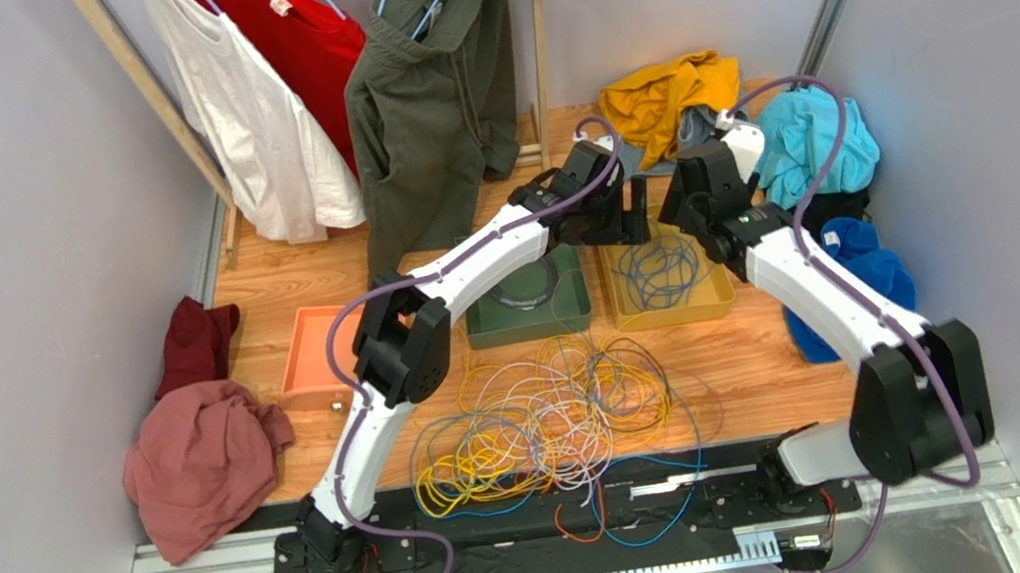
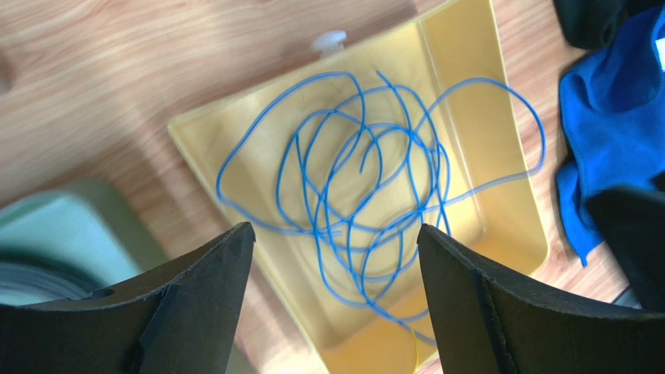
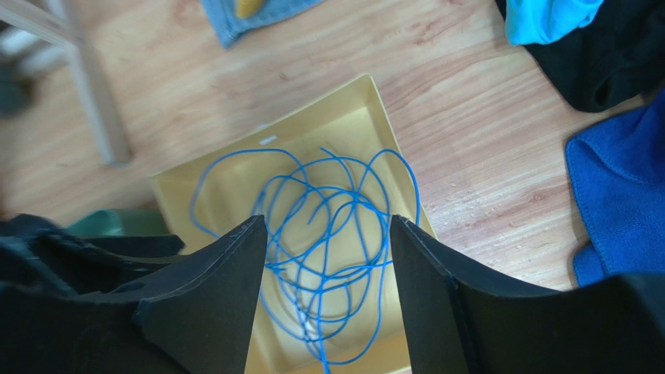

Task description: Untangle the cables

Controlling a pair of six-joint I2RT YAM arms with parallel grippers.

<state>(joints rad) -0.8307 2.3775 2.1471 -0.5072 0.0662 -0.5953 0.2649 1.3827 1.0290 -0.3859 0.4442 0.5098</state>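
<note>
- Hovering over the yellow tray [image 1: 673, 315], the left end effector [image 1: 635, 215] and the right end effector [image 1: 679, 208] both stand with jaws spread wide and nothing between them. Each wrist view looks down at a slant past its own fingers.
- One blue cable [image 2: 351, 226] lies apart from the others in that tray as a loose scribble of loops. One loop reaches out over the rim on the side towards the blue cloth [image 2: 609, 117].
- The green tray [image 1: 530, 326] just beside it holds a greyish coil [image 1: 525, 292], which I take for another sorted cable, though it is too small to be sure.
- An orange tray [image 1: 314, 354] sits further left; no wire is visible in it.
- The heap of cables [image 1: 552, 424] lies on the tabletop [image 1: 770, 354] near the arm bases. Yellow, white-grey, orange and some blue strands are knotted through one another there.
- Judged from this, the job is early. One or perhaps two cables are separated, and the bulk of the tangle is left to do.
- The next pull probably has to start back at the heap.
</note>
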